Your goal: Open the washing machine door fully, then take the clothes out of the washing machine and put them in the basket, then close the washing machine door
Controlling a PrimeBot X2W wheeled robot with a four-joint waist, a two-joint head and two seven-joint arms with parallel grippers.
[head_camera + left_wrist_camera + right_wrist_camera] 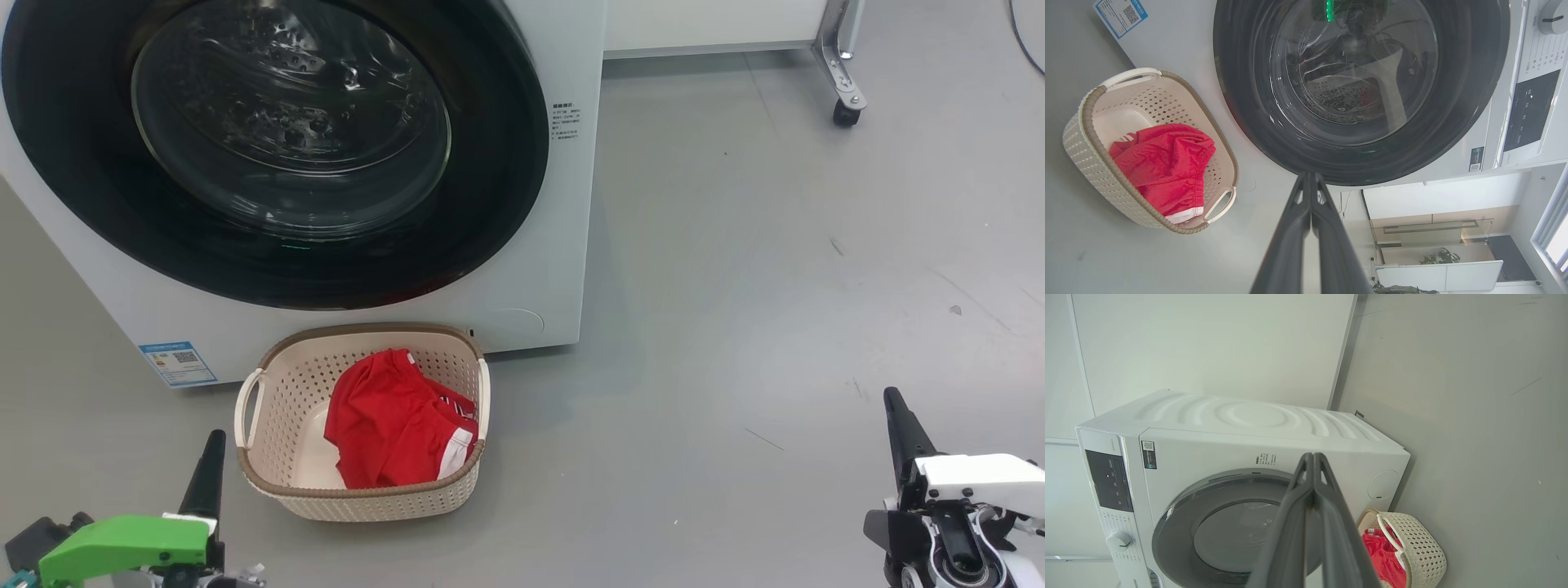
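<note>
Sitting on the grey floor [735,327] just in front of the washing machine [539,245], the basket [367,508] is seen with the clothes [392,425] heaped inside. The washing machine door [73,163] is closed, with its top cut off. The drum is blurred by reflections. The left gripper [1309,175] and right gripper [1312,455] are pressed together and empty.

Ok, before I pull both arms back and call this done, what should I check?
1. Washing machine door closed flush on the washing machine: ok.
2. Clothes lying inside the basket: ok.
3. Drum emptied: cannot tell; there is glare on the glass and a faint reddish patch in the left wrist view.
4. Left gripper shut, empty, apart from the door: ok.
5. Right gripper shut, empty, apart from the door: ok.
</note>
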